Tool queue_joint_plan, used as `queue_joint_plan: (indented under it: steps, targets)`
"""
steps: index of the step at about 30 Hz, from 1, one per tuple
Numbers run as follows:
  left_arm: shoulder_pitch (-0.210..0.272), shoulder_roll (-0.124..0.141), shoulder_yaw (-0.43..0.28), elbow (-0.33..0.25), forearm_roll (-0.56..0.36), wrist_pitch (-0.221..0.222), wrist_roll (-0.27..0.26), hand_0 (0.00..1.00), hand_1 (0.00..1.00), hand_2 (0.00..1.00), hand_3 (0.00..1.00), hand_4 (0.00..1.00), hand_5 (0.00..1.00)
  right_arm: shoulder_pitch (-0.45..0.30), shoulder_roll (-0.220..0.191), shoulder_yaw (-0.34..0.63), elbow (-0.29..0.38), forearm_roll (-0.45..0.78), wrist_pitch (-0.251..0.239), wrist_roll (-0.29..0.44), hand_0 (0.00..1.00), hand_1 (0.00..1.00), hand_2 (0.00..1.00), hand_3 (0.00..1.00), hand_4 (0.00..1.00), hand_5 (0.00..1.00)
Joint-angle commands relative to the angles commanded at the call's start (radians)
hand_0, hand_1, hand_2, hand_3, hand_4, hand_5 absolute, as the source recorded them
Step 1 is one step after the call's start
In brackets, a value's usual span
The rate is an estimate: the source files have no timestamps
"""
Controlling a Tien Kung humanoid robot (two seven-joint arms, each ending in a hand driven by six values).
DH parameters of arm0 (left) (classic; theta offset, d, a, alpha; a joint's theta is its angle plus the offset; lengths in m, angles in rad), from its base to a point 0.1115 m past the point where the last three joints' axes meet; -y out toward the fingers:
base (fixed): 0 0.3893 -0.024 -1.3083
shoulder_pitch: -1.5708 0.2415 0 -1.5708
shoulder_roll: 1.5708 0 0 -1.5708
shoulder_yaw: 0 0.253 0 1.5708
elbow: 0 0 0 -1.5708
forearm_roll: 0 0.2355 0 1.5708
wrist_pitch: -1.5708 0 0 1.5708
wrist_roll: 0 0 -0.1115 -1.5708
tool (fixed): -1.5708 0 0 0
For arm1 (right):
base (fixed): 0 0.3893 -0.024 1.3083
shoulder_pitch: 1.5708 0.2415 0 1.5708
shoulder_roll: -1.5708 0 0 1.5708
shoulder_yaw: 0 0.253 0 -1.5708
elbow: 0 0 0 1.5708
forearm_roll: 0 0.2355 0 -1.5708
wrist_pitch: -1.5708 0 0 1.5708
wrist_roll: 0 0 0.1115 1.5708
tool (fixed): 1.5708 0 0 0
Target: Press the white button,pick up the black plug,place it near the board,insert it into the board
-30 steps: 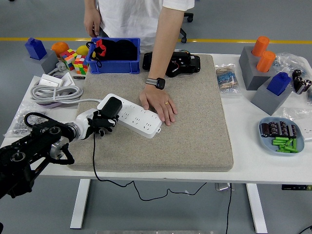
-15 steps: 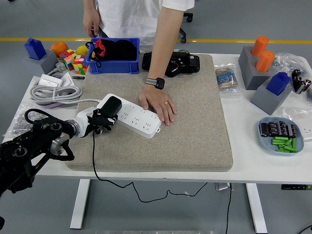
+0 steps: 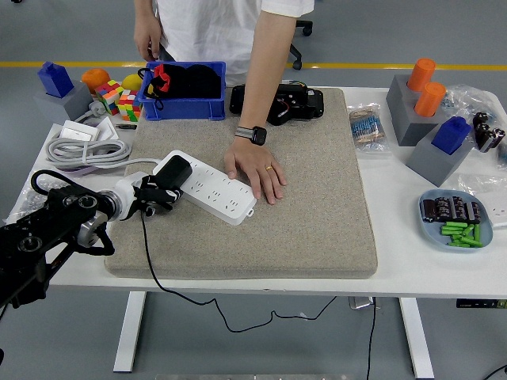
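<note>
Left hand sits at the left end of the white power strip, fingers curled around the black plug, which is seated on or pressed against the strip's left-most socket. You can't tell from this angle if the prongs are fully home. Your right hand isn't in view.

The plug's black cord drops off the front edge of the tan mat and hangs under the tabletop. A person's hand lies flat on the mat, touching the strip's right end, looks like it's bracing the strip.

Handling notes for you: the plug is likely a small, light, rigid plastic block, smooth sides, so it may slip if you pinch only the corners. Take it by the two broad side faces, fingers clear of the prong side. The cord is limp and will tug sideways, so keep the grip close to the body, not on the cord. The strip is light and will probably slide or tip on the mat when you push down, so press straight along the socket axis. Judging by position, you're at the insertion step; a firm, even push should finish it.
</note>
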Motion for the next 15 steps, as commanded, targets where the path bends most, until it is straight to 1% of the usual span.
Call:
queue_joint_plan:
  steps: [4,5,10,11,15]
  targets:
    - [0.0,0.0,0.0,-0.005,0.016,-0.014,0.005,0.579,0.619,0.539,0.674,0.847,0.627,0.001,0.001,0.0,0.0,0.0,0.0,0.0,0.616,0.589,0.584,0.582,0.653,0.391]
    - [0.0,0.0,0.001,-0.006,0.022,-0.015,0.006,0.735,0.748,0.653,0.73,0.921,0.813,0.001,0.001,-0.001,0.0,0.0,0.001,0.0,0.616,0.59,0.584,0.582,0.653,0.39]
    - [0.0,0.001,0.002,-0.01,0.04,-0.016,0.008,0.735,0.748,0.653,0.73,0.921,0.813,0.002,0.0,0.001,0.001,0.001,0.001,0.0,0.616,0.59,0.584,0.582,0.653,0.39]
    - [0.0,0.001,0.001,-0.011,0.043,-0.017,0.009,0.775,0.779,0.681,0.75,0.947,0.862,0.002,0.0,0.001,0.001,0.0,0.0,0.0,0.616,0.589,0.584,0.582,0.653,0.391]
    - [0.001,0.003,-0.002,-0.014,0.064,-0.019,0.014,0.775,0.779,0.681,0.75,0.947,0.862,0.002,0.001,0.001,0.0,0.001,0.001,0.0,0.616,0.589,0.584,0.582,0.653,0.391]
